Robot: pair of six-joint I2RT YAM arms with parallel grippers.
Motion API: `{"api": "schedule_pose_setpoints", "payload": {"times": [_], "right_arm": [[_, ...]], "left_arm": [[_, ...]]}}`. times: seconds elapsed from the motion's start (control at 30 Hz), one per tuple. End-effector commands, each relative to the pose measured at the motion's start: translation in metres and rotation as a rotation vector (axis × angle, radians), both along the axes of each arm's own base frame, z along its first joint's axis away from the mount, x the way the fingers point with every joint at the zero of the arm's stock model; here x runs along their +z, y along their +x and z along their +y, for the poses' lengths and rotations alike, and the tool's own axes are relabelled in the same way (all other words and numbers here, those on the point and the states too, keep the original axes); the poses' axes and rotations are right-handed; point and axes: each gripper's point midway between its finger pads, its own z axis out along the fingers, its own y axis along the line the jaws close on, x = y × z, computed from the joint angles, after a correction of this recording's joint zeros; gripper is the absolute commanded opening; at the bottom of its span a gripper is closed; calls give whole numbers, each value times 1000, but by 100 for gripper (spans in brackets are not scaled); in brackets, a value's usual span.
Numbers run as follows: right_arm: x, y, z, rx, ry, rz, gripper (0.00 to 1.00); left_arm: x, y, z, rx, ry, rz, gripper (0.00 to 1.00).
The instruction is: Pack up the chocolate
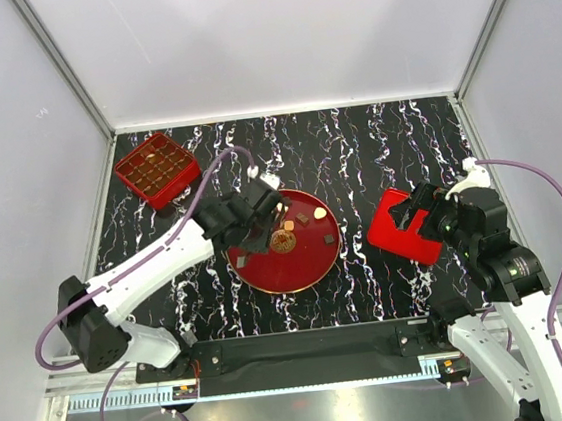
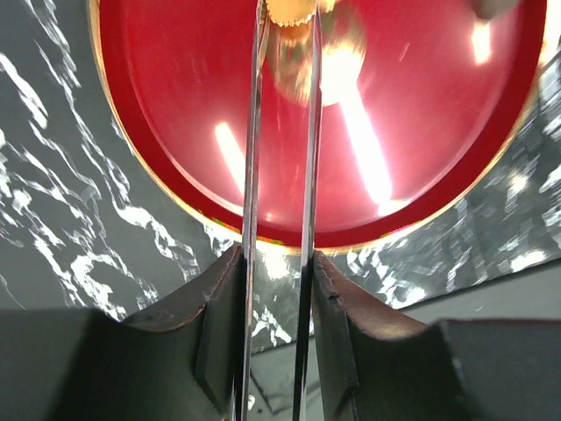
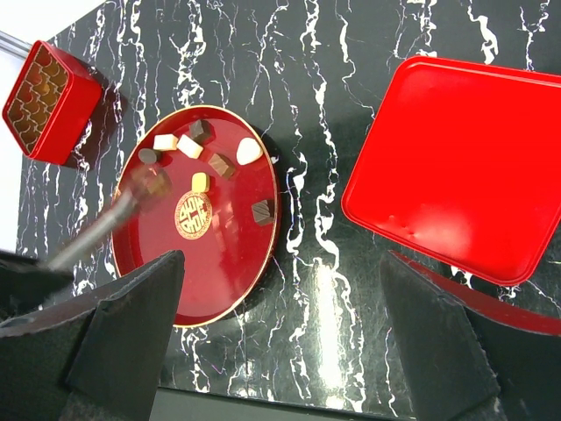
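Note:
Several small chocolate pieces (image 3: 221, 164), dark, tan and cream-white, lie on the round red plate (image 3: 219, 281), also seen in the top view (image 1: 312, 263). My left gripper (image 1: 254, 219) is over the plate's left part, shut on metal tweezers (image 2: 308, 158). The tweezer blades reach to a tan round piece (image 2: 289, 9) at the frame's top edge. My right gripper (image 1: 418, 218) is open and empty, high above the table beside the flat red lid (image 3: 456, 167). The red box (image 1: 156, 168) with gold compartments stands at the back left.
The plate's gold emblem (image 3: 193, 215) is printed at its centre. The lid (image 1: 395, 227) lies right of the plate on the black marbled table (image 1: 355, 152). White walls close the sides and back. A black rail runs along the near edge (image 1: 305, 347).

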Motion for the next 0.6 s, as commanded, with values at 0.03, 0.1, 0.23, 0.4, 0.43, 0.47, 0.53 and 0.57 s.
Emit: {"api": "schedule_pose_setpoints", "payload": {"times": [0.03,0.1,0.23,0.4,0.43,0.47,0.53,0.57], "right_arm": [[26,2,1,2,22,-79,100],[26,1,1,3,25,-82,100],[25,1,1,1,28,-85,100],[24,3,13,47,71,-90,100],[21,3,15,57,78,-82,100],[22,6,17,59,85,-85,100],[18,7,21,74,93,-74,100],[17,8,23,83,96,-72,100]], "left_arm": [[42,40,2,42,-7,-120,34],[56,59,12,78,-15,-142,34],[81,99,45,178,-30,-189,33],[112,153,96,320,-57,-272,32],[114,164,116,376,-56,-277,32],[113,173,124,395,-48,-281,32],[124,191,154,470,-39,-316,32],[118,200,164,492,-20,-304,32]]}}
